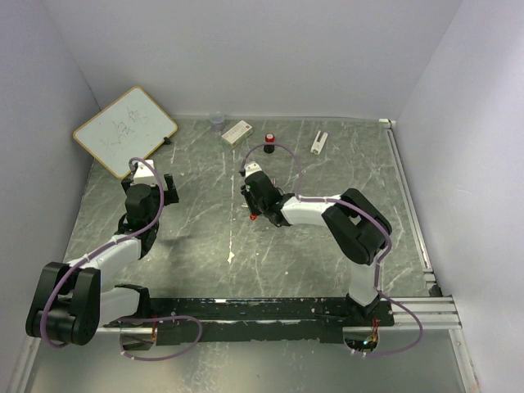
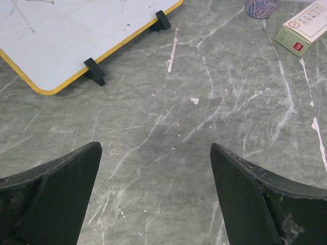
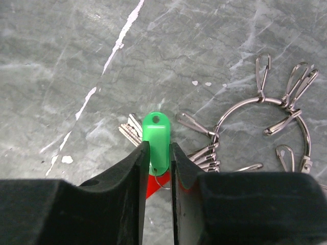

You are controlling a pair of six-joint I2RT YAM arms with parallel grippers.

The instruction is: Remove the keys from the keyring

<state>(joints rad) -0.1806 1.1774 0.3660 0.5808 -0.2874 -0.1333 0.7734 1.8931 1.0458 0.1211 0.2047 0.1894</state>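
In the right wrist view my right gripper (image 3: 159, 153) is shut on the green plastic head of a key (image 3: 156, 135), down on the table. Silver key blades (image 3: 130, 130) stick out to its left. A red head (image 3: 152, 186) lies under the fingers, partly hidden. The keyring (image 3: 265, 104), a silver wire loop with several clips, lies just right of the fingers. In the top view the right gripper (image 1: 256, 209) is at mid-table with a red speck (image 1: 253, 218) beside it. My left gripper (image 1: 168, 185) is open and empty at the left; its view (image 2: 156, 153) shows mostly bare table.
A yellow-edged whiteboard (image 1: 124, 129) leans at the back left. A cup of paper clips (image 1: 217, 121), a small box (image 1: 237, 132), a black cylinder with a red cap (image 1: 268, 144) and a white stick (image 1: 318, 142) lie along the back. A rail (image 1: 409, 205) runs down the right side.
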